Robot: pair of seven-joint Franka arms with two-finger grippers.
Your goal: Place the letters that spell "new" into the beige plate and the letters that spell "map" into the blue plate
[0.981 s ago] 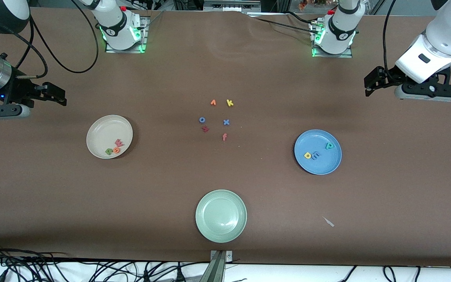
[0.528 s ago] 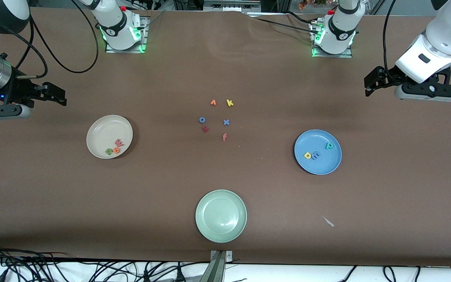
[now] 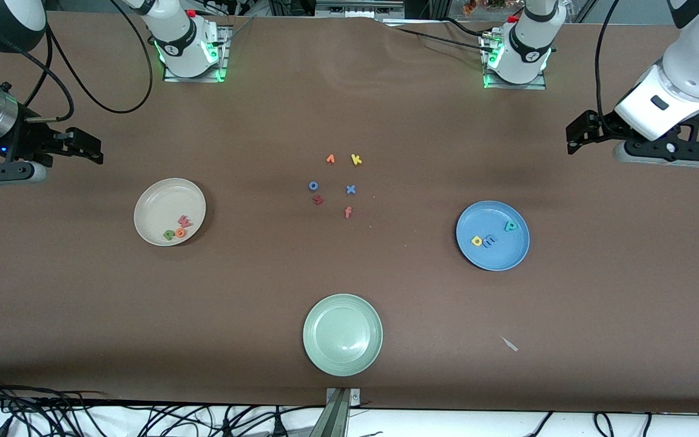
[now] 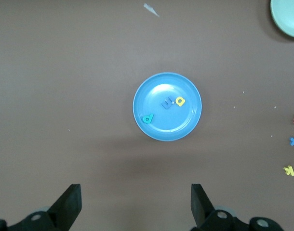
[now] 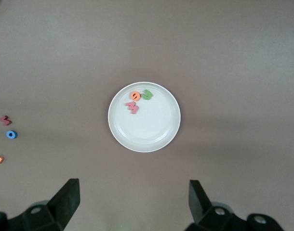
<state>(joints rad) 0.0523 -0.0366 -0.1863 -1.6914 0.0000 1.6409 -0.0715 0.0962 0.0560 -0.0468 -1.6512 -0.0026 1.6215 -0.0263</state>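
Letters for "new" [image 3: 177,229] lie in the beige plate [image 3: 158,203], "map" letters [image 3: 490,237] in the blue plate [image 3: 495,258], mid-frame; other letters are left on the table. Left gripper [image 4: 135,207] and right gripper [image 5: 132,204] hang spread, empty.

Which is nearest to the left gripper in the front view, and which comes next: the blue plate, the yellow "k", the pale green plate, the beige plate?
From the left gripper, open and raised at its own end of the table:
1. blue plate, at the left arm's end.
2. yellow "k", mid-table in the leftover cluster.
3. pale green plate, closest to the front camera.
4. beige plate, at the right arm's end.
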